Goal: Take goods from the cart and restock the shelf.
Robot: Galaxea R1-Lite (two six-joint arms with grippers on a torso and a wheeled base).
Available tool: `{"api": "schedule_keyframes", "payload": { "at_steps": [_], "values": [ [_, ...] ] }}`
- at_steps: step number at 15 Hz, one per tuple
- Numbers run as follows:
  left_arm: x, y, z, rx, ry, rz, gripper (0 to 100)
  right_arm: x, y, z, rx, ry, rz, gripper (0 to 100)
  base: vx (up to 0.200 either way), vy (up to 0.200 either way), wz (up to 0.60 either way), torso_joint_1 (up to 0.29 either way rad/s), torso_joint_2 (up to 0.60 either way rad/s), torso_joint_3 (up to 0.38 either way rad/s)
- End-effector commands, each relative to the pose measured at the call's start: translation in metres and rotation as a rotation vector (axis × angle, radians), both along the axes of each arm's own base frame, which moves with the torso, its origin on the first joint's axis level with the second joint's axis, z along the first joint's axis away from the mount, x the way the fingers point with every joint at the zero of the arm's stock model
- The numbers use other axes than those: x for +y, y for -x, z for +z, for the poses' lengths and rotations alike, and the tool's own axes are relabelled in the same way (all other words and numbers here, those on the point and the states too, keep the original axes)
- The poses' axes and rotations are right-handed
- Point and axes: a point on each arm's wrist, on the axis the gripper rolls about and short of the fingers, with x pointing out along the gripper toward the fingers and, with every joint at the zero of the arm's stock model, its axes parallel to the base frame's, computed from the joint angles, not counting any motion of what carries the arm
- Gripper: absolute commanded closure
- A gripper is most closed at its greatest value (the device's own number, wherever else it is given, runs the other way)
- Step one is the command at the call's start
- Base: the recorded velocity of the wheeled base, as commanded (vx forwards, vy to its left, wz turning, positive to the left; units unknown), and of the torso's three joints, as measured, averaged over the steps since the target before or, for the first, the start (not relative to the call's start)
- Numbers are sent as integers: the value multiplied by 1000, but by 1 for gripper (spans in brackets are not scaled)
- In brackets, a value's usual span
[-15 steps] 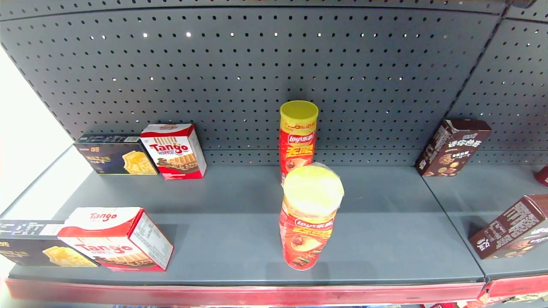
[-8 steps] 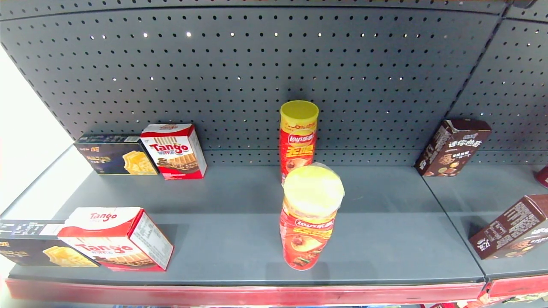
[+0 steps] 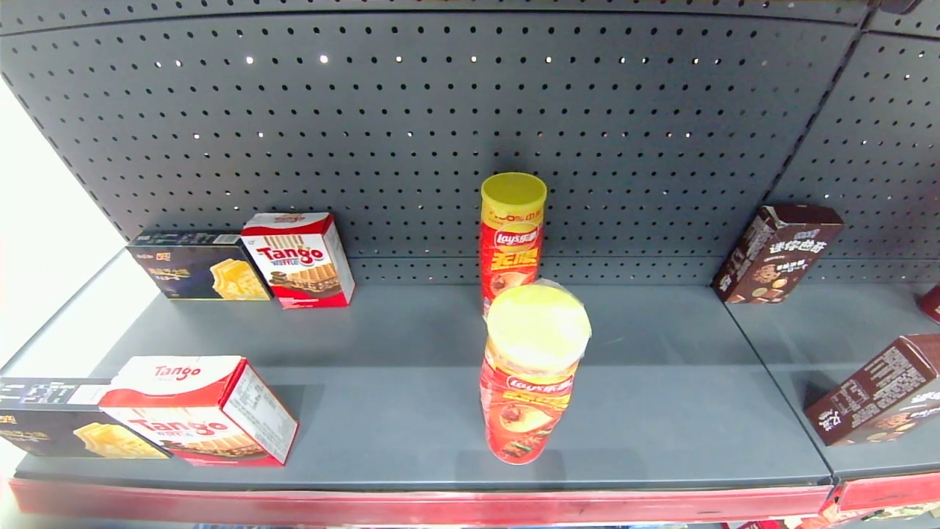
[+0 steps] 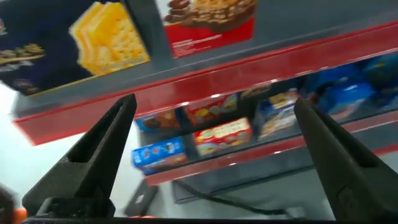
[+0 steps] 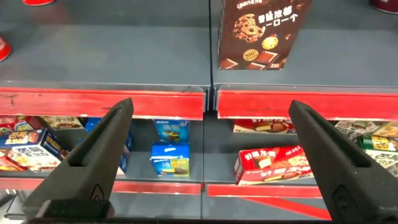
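Observation:
On the grey shelf point(image 3: 411, 397) two red chip cans with yellow lids stand upright, one near the front point(image 3: 534, 371) and one at the back point(image 3: 512, 231). Red-and-white wafer boxes sit at the back left point(image 3: 299, 258) and front left point(image 3: 202, 411), each beside a dark box with a yellow picture point(image 3: 197, 266) point(image 3: 62, 422). Brown cookie boxes point(image 3: 777, 253) point(image 3: 877, 389) are on the right. My left gripper point(image 4: 214, 118) is open below the shelf's red front edge point(image 4: 205, 78), nothing between its fingers. My right gripper point(image 5: 211, 124) is open too, in front of a brown cookie box point(image 5: 261, 31).
A perforated dark back panel point(image 3: 440, 125) closes the shelf behind. Lower shelves with red edges hold blue and red snack boxes point(image 5: 171, 155) point(image 5: 270, 165) point(image 4: 222, 135). Bare shelf floor lies on both sides of the front can.

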Motion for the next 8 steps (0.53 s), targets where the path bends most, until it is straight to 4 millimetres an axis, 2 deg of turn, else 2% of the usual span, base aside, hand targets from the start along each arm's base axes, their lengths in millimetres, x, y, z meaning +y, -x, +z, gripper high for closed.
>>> {"api": "schedule_keyframes", "payload": {
  "at_steps": [1, 5, 8],
  "values": [
    [2, 4, -1, -26, 130, -20, 0, 0, 0, 0, 0, 1, 1, 0, 0, 0, 0, 0, 0, 0],
    [2, 9, -5, -66, 174, -59, 0, 0, 0, 0, 0, 1, 1, 0, 0, 0, 0, 0, 0, 0],
    [-4, 3, -7, 7, 132, 163, 0, 0, 0, 0, 0, 1, 1, 0, 0, 0, 0, 0, 0, 0]
  ]
}}
